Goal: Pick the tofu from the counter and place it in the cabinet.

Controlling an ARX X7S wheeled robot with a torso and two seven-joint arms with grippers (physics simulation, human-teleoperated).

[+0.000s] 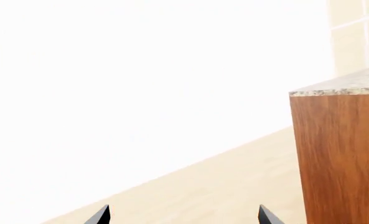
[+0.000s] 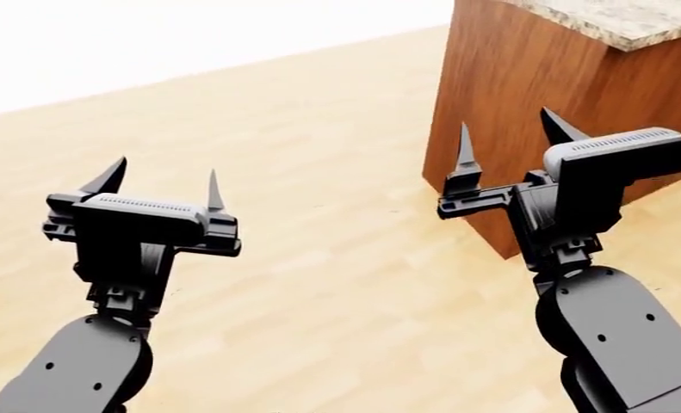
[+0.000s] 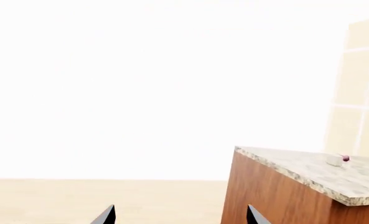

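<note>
The counter [image 2: 628, 21] is a speckled granite slab on reddish-brown wood sides, at the head view's upper right; its corner also shows in the left wrist view [image 1: 346, 86] and the right wrist view [image 3: 296, 168]. Far back on its top in the right wrist view lies the tofu [image 3: 333, 160], a small off-white block, with a small pink-purple vegetable [image 3: 345, 158] beside it. My left gripper [image 2: 162, 182] stands open over the floor, holding nothing. My right gripper [image 2: 512, 138] is open too, just before the counter's wood side. The cabinet is out of view.
Light wooden floor [image 2: 317, 258] stretches around the counter's corner. A bright white wall [image 3: 141, 84] fills the background. Pale tiled wall [image 3: 361, 93] rises behind the counter.
</note>
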